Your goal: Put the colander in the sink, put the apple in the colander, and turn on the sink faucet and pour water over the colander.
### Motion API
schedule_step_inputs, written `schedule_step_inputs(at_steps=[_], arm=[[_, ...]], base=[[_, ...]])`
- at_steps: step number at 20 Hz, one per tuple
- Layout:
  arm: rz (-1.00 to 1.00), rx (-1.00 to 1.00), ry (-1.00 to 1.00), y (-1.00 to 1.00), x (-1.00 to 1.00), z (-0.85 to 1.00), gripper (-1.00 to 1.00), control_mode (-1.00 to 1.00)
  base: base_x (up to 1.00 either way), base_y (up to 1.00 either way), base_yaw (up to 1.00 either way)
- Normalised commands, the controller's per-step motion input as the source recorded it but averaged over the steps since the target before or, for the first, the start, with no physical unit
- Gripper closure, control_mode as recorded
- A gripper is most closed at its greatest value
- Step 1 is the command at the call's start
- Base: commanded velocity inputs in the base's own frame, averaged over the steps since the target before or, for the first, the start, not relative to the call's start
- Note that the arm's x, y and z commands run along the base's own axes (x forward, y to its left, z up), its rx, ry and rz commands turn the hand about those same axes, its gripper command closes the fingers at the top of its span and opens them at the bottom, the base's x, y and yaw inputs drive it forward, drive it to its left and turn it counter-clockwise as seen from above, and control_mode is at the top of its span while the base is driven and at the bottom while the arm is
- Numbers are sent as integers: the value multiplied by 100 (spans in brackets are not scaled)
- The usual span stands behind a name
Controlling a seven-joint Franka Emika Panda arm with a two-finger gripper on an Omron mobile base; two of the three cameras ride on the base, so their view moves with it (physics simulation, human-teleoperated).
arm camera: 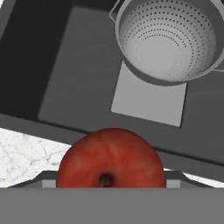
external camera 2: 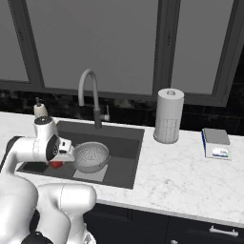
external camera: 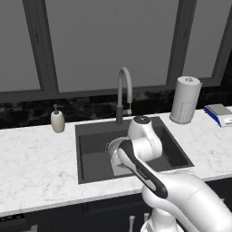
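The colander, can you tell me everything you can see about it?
The colander is a round, silvery metal bowl, its walls dotted with rows of tiny holes. A small handle sticks out from its rim. It sits upright and empty inside the dark grey sink, over the pale square at the sink's bottom. The red apple is not in it yet: it is apart from the bowl, near the sink's front edge.

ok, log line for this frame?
silvery perforated colander: in dark sink, empty | red apple: in gripper, above sink | faucet: no water
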Motion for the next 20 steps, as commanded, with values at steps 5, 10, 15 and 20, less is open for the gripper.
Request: schedule_step_inputs(at_steps=[5, 10, 15, 20], arm=[[1, 3, 0, -94, 14, 0, 100, -100], [2, 7, 0, -52, 56, 0, 100, -100], [1, 2, 0, -26, 57, -5, 100, -100], [0, 0, 0, -4, 31, -31, 100, -100]], base=[[0, 0, 0], [0, 0, 0], [0, 0, 0], [0, 0, 0]])
